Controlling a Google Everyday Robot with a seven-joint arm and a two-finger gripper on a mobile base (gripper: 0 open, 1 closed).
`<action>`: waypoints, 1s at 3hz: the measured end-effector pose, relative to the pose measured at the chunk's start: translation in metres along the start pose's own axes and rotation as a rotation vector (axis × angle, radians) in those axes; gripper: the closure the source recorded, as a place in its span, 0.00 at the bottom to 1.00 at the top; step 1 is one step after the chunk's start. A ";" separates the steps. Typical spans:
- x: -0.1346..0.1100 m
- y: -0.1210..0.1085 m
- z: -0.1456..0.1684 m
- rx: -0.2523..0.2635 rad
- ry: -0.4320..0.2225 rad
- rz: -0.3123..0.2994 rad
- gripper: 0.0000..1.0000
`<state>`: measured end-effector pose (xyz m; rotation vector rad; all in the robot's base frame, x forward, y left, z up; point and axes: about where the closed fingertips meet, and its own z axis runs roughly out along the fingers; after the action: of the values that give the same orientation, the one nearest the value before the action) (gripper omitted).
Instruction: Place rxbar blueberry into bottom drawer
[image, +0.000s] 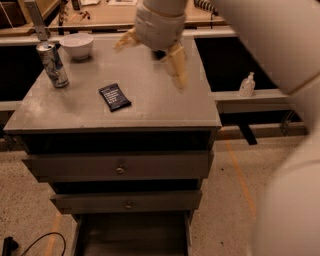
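The rxbar blueberry (115, 97), a small flat dark navy bar with white text, lies on the grey cabinet top (150, 100), left of centre. My gripper (151, 54) hangs above the back middle of the top, behind and to the right of the bar. It is open and empty, with one tan finger (177, 65) pointing down-right and the other (125, 40) reaching left. The bottom drawer (132, 235) is pulled out at the foot of the cabinet and its dark inside shows.
A silver drink can (52, 64) stands at the top's left edge with a white bowl (76, 45) behind it. Two shallower drawers with round knobs (120, 170) are shut. A sanitizer bottle (247, 84) sits on a ledge to the right. A cable (35, 242) lies on the floor.
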<state>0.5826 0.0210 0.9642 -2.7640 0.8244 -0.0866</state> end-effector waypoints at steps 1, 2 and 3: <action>-0.002 -0.059 0.015 0.021 0.013 -0.232 0.00; -0.012 -0.104 0.049 0.003 -0.012 -0.448 0.00; -0.012 -0.118 0.053 0.037 0.002 -0.535 0.00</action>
<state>0.6417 0.1350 0.9436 -2.8691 0.0636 -0.1991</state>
